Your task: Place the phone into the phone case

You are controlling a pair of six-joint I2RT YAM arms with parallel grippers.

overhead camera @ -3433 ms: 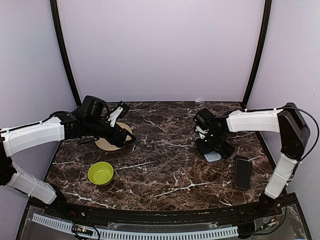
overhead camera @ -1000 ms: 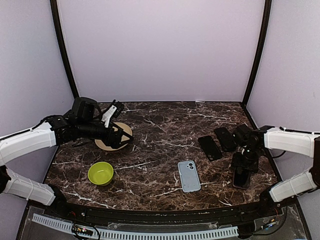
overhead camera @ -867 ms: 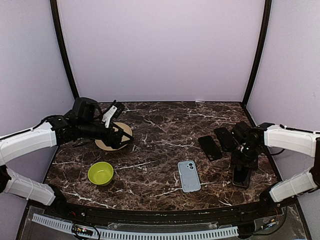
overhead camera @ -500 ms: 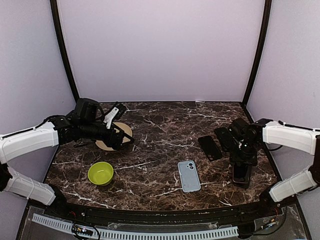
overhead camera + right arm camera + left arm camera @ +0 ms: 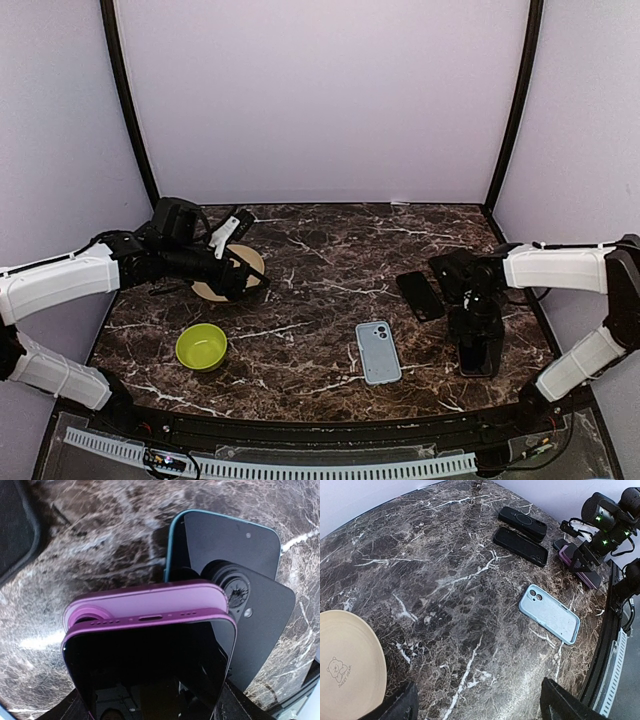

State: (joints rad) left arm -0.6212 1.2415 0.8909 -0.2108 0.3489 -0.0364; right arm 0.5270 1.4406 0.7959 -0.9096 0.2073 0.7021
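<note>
The phone (image 5: pixel 150 665) has a purple frame and a dark screen. My right gripper (image 5: pixel 152 707) is shut on its long sides at the table's right front (image 5: pixel 480 358). Just past the phone's port end, a paler purple surface (image 5: pixel 145 600) with a round ring shows beneath it. A light blue phone case (image 5: pixel 378 352) lies back up at the front middle, apart from the phone (image 5: pixel 550 620). My left gripper (image 5: pixel 480 705) hangs open and empty over bare marble, by the beige plate (image 5: pixel 205 290).
Two black phone cases (image 5: pixel 419 295) (image 5: pixel 522 521) lie side by side behind the right gripper (image 5: pixel 476 325). A dark teal-rimmed case (image 5: pixel 225 535) and a black plate with a round mount (image 5: pixel 260 610) lie beside the phone. A green bowl (image 5: pixel 201 346) sits front left.
My right gripper has moved right and turned over the phone, which has shifted slightly with it. The light blue case, under that gripper earlier, lies at the front middle. The left arm barely moved.
</note>
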